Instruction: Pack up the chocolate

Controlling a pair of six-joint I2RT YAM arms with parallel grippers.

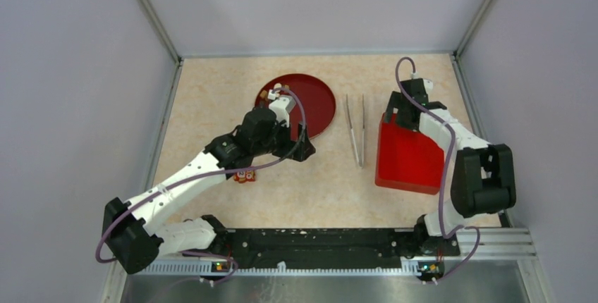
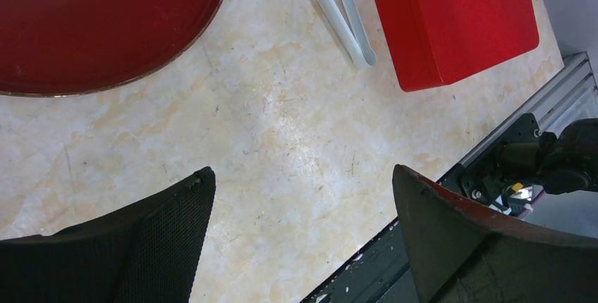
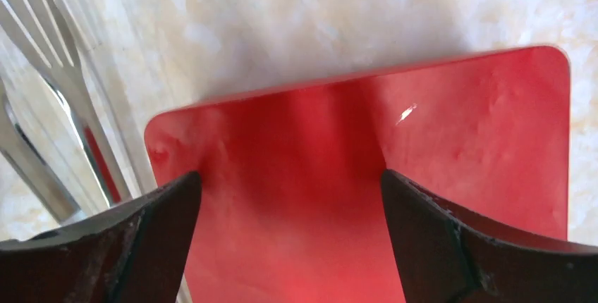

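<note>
Chocolate (image 1: 262, 94): tiny tan-brown bits, only just visible at the far-left inner edge of the round dark-red glossy plate (image 1: 317, 99). The left arm's wrist hides part of them, and they are too small to count. They lie on the plate, well apart from the red rectangular box (image 1: 405, 158). Neither wrist view shows any chocolate.

Left claw (image 2: 302, 176): released, with the black fingers (image 2: 176, 211) spread wide and nothing between them. It hangs over bare surface just off the near edge of the plate. The left wrist view shows the plate's rim top-left, the tongs' joined end top-centre and a corner of the red box top-right.

Right claw (image 3: 290, 183): released, fingers wide apart. It hovers above the flat red top of the box, near its far edge, and grasps nothing. I can't tell whether the fingertips touch the box top.

Metal slotted tongs (image 1: 356, 134): flat on the beige marbled surface (image 1: 211, 91), between plate and box and just beside the box's left side. The arms run away from the robot and join at the near end.

Small flat red-orange patterned packet (image 1: 245, 176): on the surface, partly under the left arm's forearm and on the near side of the plate.
</note>
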